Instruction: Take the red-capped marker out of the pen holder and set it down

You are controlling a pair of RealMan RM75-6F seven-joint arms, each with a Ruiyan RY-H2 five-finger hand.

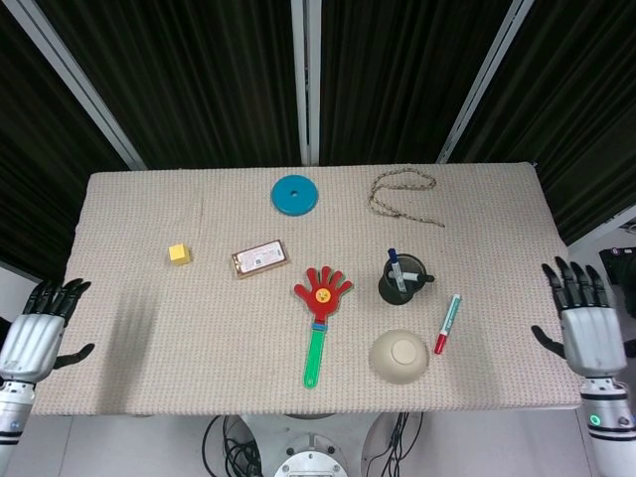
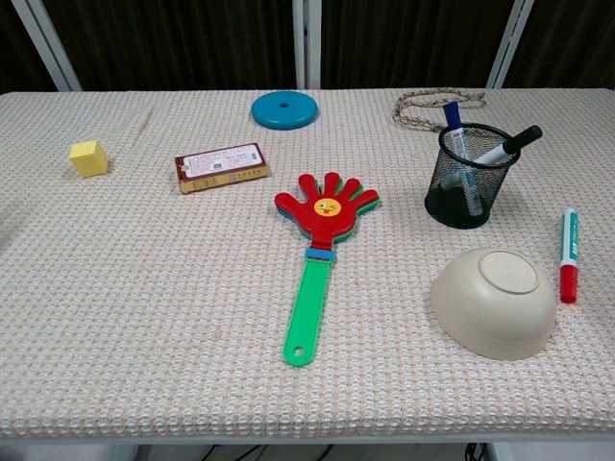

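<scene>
The red-capped marker (image 1: 447, 324) lies flat at lower right, beside the pen holder (image 1: 402, 280): job done, I judge. My right hand (image 1: 588, 323) and left hand (image 1: 35, 333) hang wide, holding nothing.

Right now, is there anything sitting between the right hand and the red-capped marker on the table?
Nothing visible. The red-capped marker lies flat on the cloth right of the upturned bowl, and only bare table separates it from the right hand, which is off the table's right edge, fingers apart.
</scene>
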